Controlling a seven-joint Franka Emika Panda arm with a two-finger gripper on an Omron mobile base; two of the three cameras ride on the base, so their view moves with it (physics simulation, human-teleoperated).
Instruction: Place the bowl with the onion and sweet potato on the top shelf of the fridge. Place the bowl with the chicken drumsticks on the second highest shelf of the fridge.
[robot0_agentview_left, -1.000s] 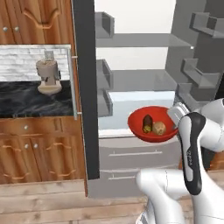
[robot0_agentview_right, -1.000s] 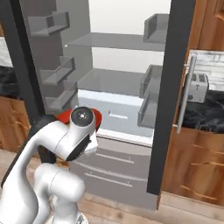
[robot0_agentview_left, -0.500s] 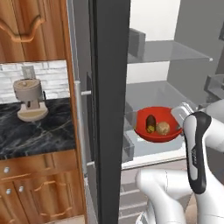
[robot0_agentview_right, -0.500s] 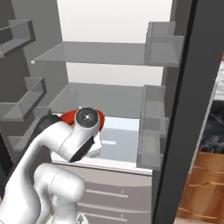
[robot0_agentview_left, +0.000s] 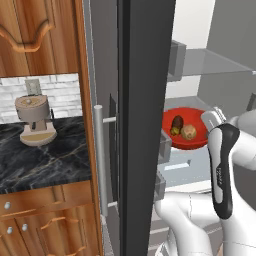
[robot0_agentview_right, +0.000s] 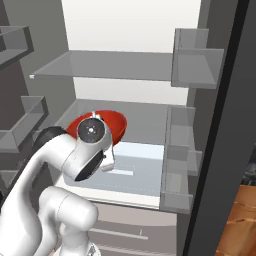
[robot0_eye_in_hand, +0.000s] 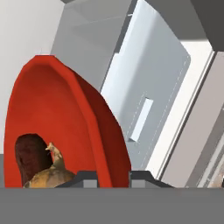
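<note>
Gripper (robot0_eye_in_hand: 107, 178) clamped on rim of red bowl (robot0_agentview_left: 186, 127), held inside open fridge (robot0_agentview_right: 140, 30) below top shelf (robot0_agentview_right: 107, 66). Open air between bowl and shelf above; door bins (robot0_agentview_right: 197, 57) stand close on right, dark door edge (robot0_agentview_left: 142, 125) close on left. Bowl carries dark oblong sweet potato (robot0_agentview_left: 177, 123) touching tan onion (robot0_agentview_left: 188, 132).

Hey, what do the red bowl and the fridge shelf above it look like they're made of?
The bowl looks like smooth plastic or glazed ceramic: an even, saturated red with a soft sheen and a thin rim; the render leaves it open. The gripper is shut on its rim. The shelf looks like clear glass or clear plastic: a thin, see-through grey plate with a pale front edge and the white back wall showing through.
</note>
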